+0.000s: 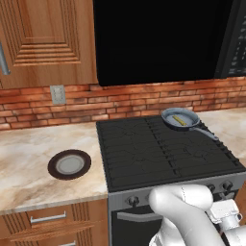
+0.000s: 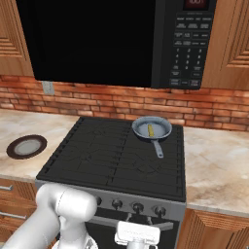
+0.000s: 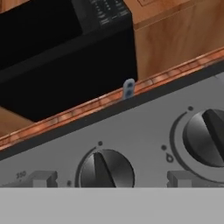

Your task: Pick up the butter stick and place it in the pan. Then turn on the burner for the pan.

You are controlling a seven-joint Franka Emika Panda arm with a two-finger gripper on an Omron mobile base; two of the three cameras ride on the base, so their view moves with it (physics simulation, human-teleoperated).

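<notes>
The grey-blue pan (image 1: 180,118) (image 2: 151,129) sits on the back right burner of the black stove (image 1: 163,153), its long handle pointing toward the front right. The pale yellow butter stick (image 1: 178,119) (image 2: 150,130) lies inside the pan. Low in front of the stove's control panel, my gripper (image 3: 113,179) is open, its fingertips (image 3: 43,178) wide apart with nothing between them. It faces a dark knob (image 3: 106,168) close up, and a second knob (image 3: 208,138) is to its right. The tip of the pan handle (image 3: 128,89) pokes above the stove edge.
A row of knobs (image 2: 138,207) runs along the stove front above the oven handle (image 2: 146,224). A dark-brown plate (image 1: 69,164) rests on the marble counter to the left. A black microwave (image 2: 116,39) hangs over the stove against the brick wall.
</notes>
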